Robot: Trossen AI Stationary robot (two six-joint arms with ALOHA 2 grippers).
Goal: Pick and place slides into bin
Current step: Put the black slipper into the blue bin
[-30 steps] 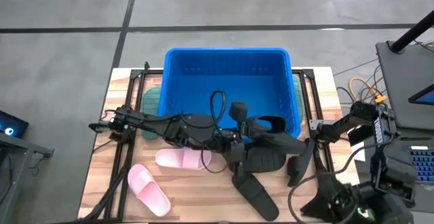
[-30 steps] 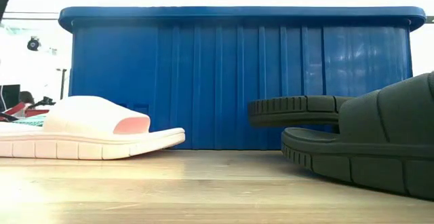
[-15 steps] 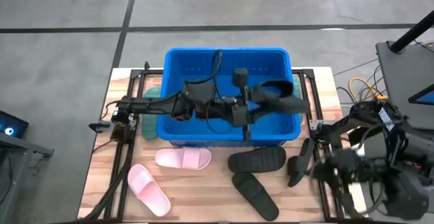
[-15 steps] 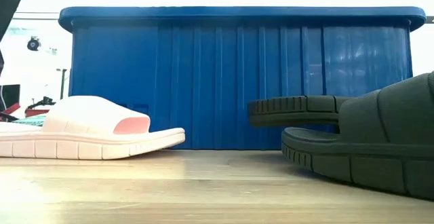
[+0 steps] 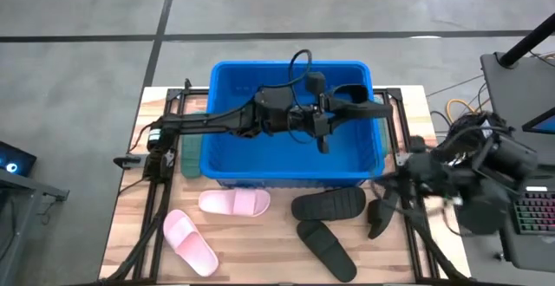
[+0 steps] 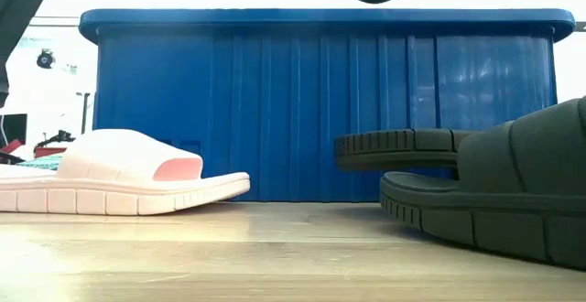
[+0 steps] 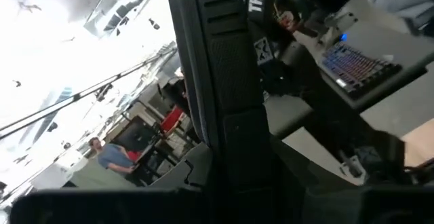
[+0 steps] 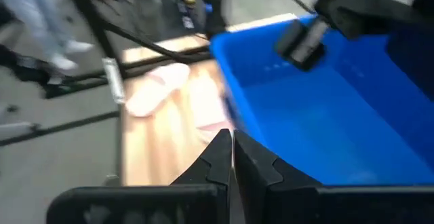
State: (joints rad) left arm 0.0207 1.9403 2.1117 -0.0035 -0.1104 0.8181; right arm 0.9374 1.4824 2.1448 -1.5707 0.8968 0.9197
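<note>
Black foam slide [image 5: 362,106] hangs clamped in the left gripper [image 5: 328,117] over the blue plastic bin [image 5: 227,152]; it is still moving toward the back; right gripper [image 8: 231,157] closed, empty.

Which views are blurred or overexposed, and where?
High view: the right arm is smeared by motion at the table's edge. Low view: the background above the blue bin is blown out white. Right wrist view: the pink slide and the floor are streaked. Left wrist view: bright glare, soft focus.

The left gripper [image 5: 334,117] has carried its black slide [image 5: 357,102] (gripped by the end of its sole) from the front rim deeper over the bin [image 5: 217,139]; the right arm moved in toward the bin's front right corner.
</note>
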